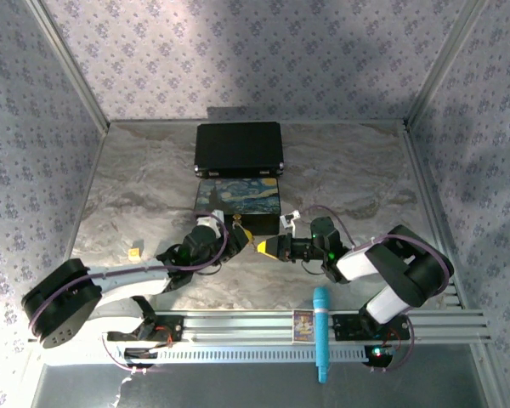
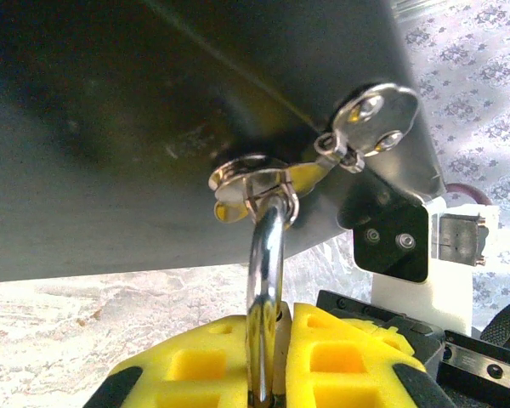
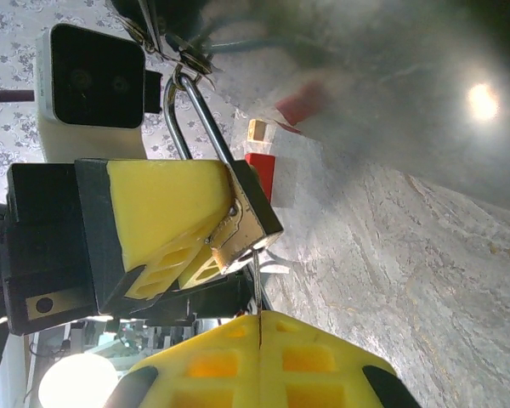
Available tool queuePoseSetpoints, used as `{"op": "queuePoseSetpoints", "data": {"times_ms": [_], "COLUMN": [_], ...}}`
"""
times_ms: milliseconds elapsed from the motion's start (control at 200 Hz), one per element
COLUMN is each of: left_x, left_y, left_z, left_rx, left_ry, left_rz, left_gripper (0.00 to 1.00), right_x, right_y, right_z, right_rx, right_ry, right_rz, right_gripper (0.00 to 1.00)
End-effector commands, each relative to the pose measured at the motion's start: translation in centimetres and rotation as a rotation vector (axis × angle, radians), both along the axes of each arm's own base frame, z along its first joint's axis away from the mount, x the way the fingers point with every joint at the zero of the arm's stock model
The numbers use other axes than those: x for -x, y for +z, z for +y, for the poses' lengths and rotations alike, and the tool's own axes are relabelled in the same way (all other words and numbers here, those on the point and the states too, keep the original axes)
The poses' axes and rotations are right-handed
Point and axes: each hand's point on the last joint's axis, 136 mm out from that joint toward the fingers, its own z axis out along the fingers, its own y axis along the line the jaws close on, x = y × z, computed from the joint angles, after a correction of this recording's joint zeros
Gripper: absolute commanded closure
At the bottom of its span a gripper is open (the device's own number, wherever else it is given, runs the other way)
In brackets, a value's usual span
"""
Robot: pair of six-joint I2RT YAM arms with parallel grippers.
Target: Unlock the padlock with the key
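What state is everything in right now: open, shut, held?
padlock, shackle through the hasp of the painted box; locked or not, unclear
key, tip at the padlock's base
left hand, shut on the padlock
right hand, shut on the key
painted box, lid down
black case, closed

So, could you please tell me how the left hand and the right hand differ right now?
The left hand clamps the padlock; the right hand pinches the thin key at its base. The left hand's pads sit slightly apart; the right hand's nearly meet. Both have yellow pads.
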Motion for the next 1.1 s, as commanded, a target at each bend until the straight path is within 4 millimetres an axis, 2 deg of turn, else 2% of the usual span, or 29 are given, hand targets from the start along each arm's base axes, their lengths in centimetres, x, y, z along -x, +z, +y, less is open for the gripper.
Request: {"op": "queuePoseSetpoints", "data": {"times_ms": [0,360,630,1094], "left_x": [1.7,1.9,2.0,2.0], "left_y": [3.7,4.0,4.6,3.1], "left_z": [-1.9,-2.1,-2.5,-2.7], "left_rx": [0.123,0.141,0.162,0.127], "left_ry": [-0.107,-0.119,-0.129,-0.125], "left_rz": [-0.056,-0.063,-0.073,-0.059], "left_gripper": [1.00,1.00,1.00,1.00], "right_x": [-0.9,-1.6,-2.1,-2.3], "right_y": [1.0,1.0,0.1,-0.7], "right_z": [0.3,0.2,0.0,0.0], "right_rx": [-0.028,-0.036,-0.037,-0.061], "right_ry": [-0.032,-0.071,-0.104,-0.096], "right_rz": [-0.035,-0.006,0.053,0.152], "right_gripper": [1.00,1.00,1.00,1.00]}}
